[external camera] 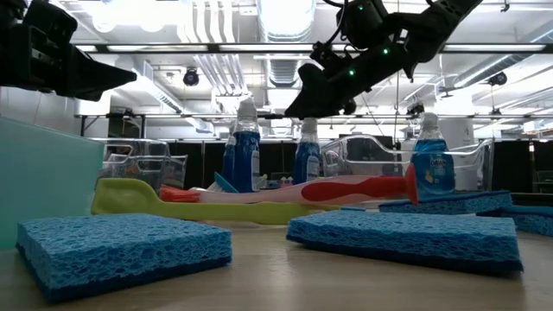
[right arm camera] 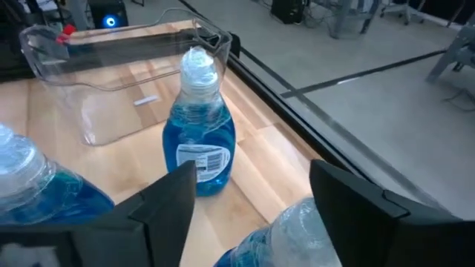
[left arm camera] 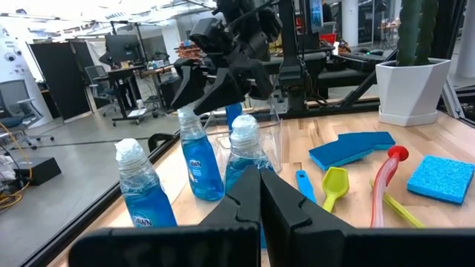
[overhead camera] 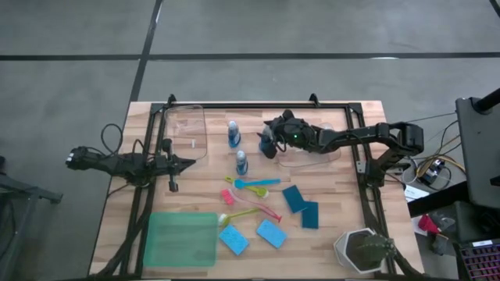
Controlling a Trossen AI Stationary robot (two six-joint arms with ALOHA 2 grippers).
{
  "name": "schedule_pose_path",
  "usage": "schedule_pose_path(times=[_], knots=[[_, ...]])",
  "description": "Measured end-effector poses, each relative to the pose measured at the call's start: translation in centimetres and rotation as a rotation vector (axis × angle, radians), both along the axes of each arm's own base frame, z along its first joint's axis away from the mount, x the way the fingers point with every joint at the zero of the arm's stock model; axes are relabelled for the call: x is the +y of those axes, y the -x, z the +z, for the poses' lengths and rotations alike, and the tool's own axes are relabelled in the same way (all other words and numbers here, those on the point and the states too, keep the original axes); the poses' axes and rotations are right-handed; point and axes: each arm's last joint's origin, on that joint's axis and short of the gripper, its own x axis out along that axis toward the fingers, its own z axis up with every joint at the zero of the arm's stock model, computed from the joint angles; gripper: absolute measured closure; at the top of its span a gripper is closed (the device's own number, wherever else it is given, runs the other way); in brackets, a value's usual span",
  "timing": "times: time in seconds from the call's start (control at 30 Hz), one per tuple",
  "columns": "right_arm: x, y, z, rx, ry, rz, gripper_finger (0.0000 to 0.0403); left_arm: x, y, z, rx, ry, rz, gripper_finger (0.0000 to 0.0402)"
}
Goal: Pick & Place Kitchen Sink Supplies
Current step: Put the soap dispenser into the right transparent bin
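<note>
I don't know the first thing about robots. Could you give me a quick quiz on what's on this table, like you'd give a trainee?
1. True or false: a sponge lies in the green tray.
2. Which gripper stands open above a blue bottle? A: left. B: right.
3. How many sponges lie on the table?

Key: 1 false, the tray holds nothing. 2 B, the right gripper. 3 four.
</note>
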Motion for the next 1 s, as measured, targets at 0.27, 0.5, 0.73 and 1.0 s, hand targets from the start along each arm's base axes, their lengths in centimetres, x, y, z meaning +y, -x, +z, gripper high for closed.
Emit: schedule_pose_path(times=[0.27, 0.5, 0.73, 1.0], knots=[[0.0, -0.2, 0.6, -0.035, 0.060, 0.021, 0.0118, 0.0, 0.0, 0.0, 0.000, 0.000, 0.000, 0.0401], [-0.1, 0.2, 0.4, -0.019, 0.065, -0.056, 0.0115, 0.0, 0.0, 0.0, 0.000, 0.000, 0.000, 0.0401], [0.0, 0.6, -0.4, -0.008, 0.007, -0.078, 0.0108, 0.0, 0.0, 0.0, 0.000, 0.000, 0.000, 0.0401], [0.0, 0.5, -0.8, -0.025, -0.043, -0.060, 0.0124, 0.0, 0.0, 0.0, 0.000, 0.000, 0.000, 0.0401]])
